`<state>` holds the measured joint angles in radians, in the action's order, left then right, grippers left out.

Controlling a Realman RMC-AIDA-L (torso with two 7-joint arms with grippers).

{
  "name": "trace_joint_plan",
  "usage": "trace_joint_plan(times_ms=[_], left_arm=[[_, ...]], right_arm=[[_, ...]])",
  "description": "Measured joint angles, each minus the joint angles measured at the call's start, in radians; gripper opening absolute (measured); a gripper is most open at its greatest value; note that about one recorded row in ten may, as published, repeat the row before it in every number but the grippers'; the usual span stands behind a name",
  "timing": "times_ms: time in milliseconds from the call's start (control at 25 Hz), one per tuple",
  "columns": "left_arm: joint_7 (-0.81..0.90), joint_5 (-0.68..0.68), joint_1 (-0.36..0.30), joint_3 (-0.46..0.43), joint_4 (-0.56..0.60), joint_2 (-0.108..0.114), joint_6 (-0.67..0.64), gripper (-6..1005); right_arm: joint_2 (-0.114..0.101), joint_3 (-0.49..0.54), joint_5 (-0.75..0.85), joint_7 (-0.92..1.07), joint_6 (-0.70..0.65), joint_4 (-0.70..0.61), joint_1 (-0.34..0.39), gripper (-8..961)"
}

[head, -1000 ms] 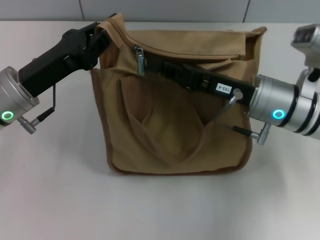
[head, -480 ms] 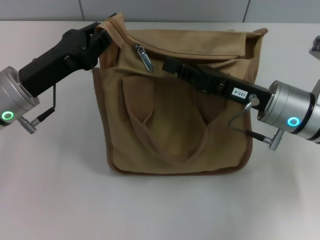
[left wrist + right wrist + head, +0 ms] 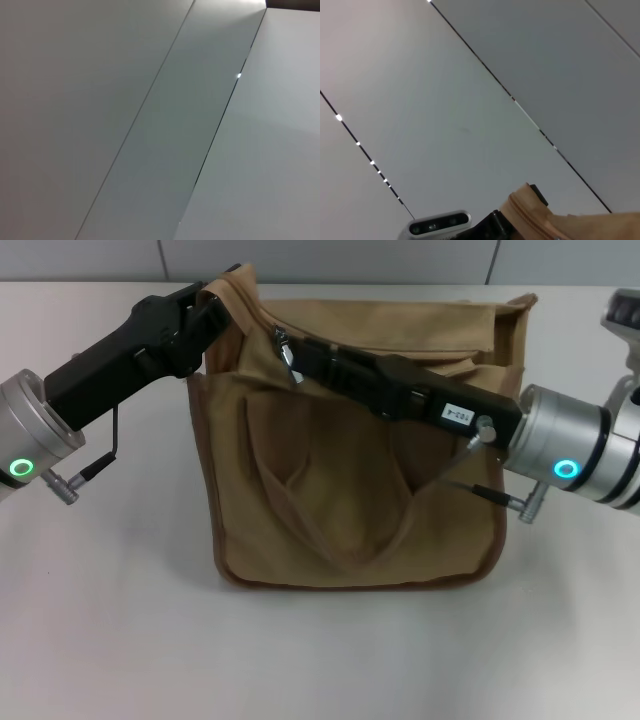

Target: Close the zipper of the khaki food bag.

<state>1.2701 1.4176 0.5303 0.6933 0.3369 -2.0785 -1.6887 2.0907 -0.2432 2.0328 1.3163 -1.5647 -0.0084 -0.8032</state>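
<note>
The khaki food bag (image 3: 350, 490) stands upright in the middle of the table in the head view, its handles hanging down the front. My left gripper (image 3: 212, 310) is shut on the bag's top left corner. The zipper (image 3: 400, 342) runs along the top edge, and its silver pull tab (image 3: 289, 358) hangs near the left end. My right gripper (image 3: 304, 350) reaches across the bag's top from the right, with its tip right at the pull tab. The right wrist view catches the bag's corner (image 3: 545, 222) and the left gripper (image 3: 492, 227). The left wrist view holds only blank panels.
The bag rests on a white table (image 3: 110, 620) with bare surface in front and to both sides. A grey panelled wall (image 3: 330, 260) runs behind the table's far edge.
My right gripper drew back to the right and then moved left along the bag's top to the pull tab. The pull tab now hangs tilted. The left gripper stayed at the corner.
</note>
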Motion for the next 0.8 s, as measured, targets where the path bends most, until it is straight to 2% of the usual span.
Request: trace_joint_plan(times_ms=[80,360,440,640,800], left_arm=[[0.000,0.003,0.003,0.000,0.000,0.000,0.001,27],[0.000,0.002,0.005,0.000,-0.001,-0.001,0.001,27],[0.000,0.001,0.008,0.000,-0.001,-0.001,0.006,27],[0.000,0.001,0.011,0.000,-0.001,-0.002,0.008,27],[0.000,0.000,0.011,0.000,-0.001,-0.002,0.009,27]], right_arm=[[0.000,-0.002,0.002,0.001,0.033,0.005,-0.012,135],[0.001,-0.001,0.001,0.002,0.072,0.017,-0.016,326],[0.001,-0.005,0.010,0.002,0.056,0.031,-0.029,552],[0.001,0.002,0.010,0.003,0.054,0.030,-0.029,593],[0.001,0.005,0.009,0.005,0.060,0.027,-0.031,577]])
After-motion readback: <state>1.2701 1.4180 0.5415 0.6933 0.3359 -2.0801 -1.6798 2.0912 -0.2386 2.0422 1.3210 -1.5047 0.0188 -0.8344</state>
